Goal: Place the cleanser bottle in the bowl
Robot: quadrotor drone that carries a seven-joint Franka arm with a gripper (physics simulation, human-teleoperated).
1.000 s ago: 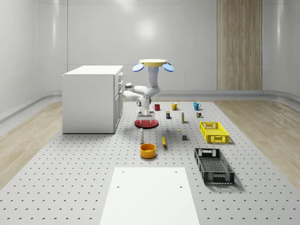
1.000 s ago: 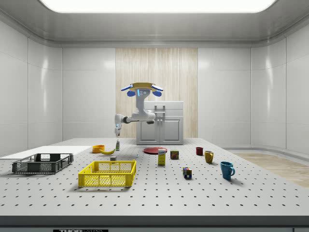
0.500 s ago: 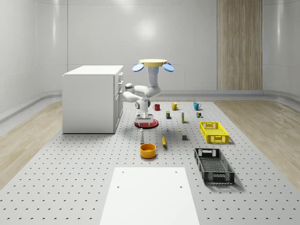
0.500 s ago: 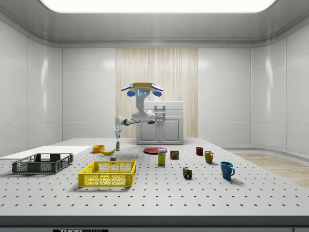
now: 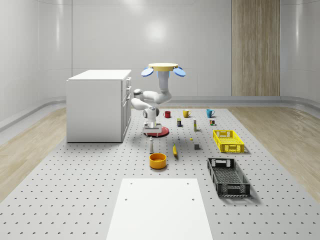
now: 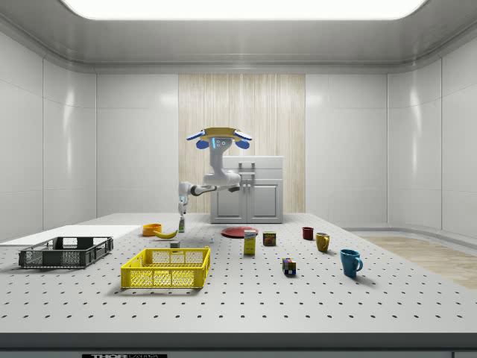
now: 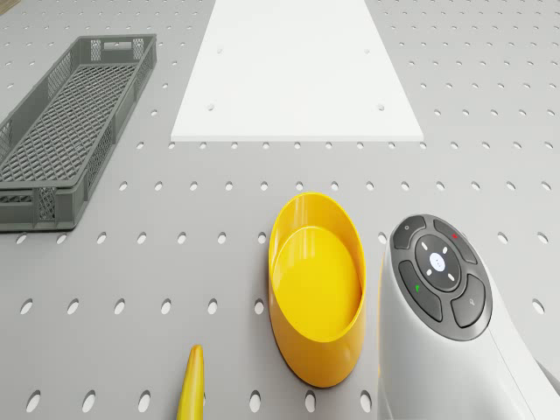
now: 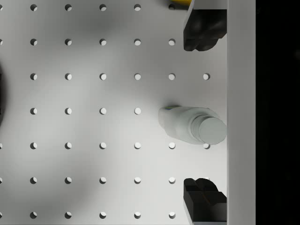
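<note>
In the whole-scene view, just past the white panel [image 5: 160, 207], sits the orange bowl [image 5: 157, 160], empty, with the banana [image 5: 175, 150] just beside it. Directly beyond the bowl stands the cleanser bottle [image 5: 151, 145], upright on the perforated table [image 5: 75, 190] and untouched. Above it hangs our gripper [image 5: 150, 129], pointing straight down; the wrist view shows the jaws spread wide, one dark fingertip [image 8: 202, 28] on each side of the bottle's cap [image 8: 210, 130], which lies between them but toward the wrist picture's edge. Farther back lies the red plate [image 5: 159, 131], and above it our drone [image 5: 163, 68] hovers beside the white cabinet [image 5: 97, 105], the arm reaching forward from it.

We judge the step in hand to be the descent onto the bottle. To do it well, we should first centre the cap between the fingers, then lower straight down without tipping the narrow, tall bottle, and close on the body below the cap rather than on the cap itself. The bowl is close, so the carry will be short; a gentle lift should do.
</note>
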